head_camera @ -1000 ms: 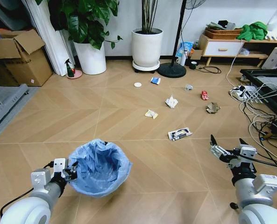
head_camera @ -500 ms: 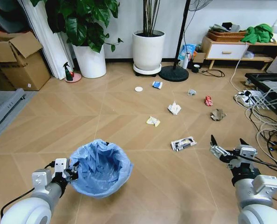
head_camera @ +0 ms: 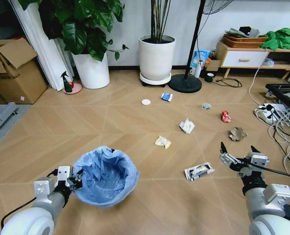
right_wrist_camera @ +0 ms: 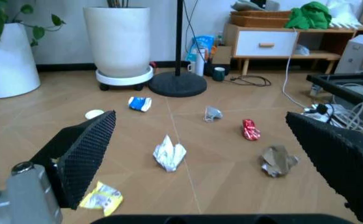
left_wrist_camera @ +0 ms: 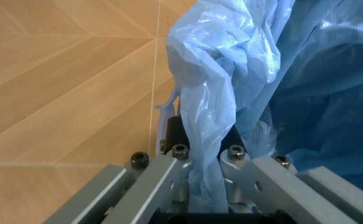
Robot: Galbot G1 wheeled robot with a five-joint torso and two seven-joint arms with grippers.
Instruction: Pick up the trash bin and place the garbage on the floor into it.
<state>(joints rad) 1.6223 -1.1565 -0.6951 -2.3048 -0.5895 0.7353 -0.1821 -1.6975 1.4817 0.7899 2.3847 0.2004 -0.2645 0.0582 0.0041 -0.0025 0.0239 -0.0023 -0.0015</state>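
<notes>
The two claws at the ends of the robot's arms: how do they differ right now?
The left gripper is shut on the trash bin, pinching its blue-bagged rim; the right gripper is open and holds nothing. The left one sits against the bin, low on the robot's left; the right one hangs free above the floor, pointing toward the garbage. Both are grey metal with black fingers.

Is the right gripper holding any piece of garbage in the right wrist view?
No, the right gripper is wide open with nothing between its pads, and the crumpled white paper lies on the floor beyond it.
</notes>
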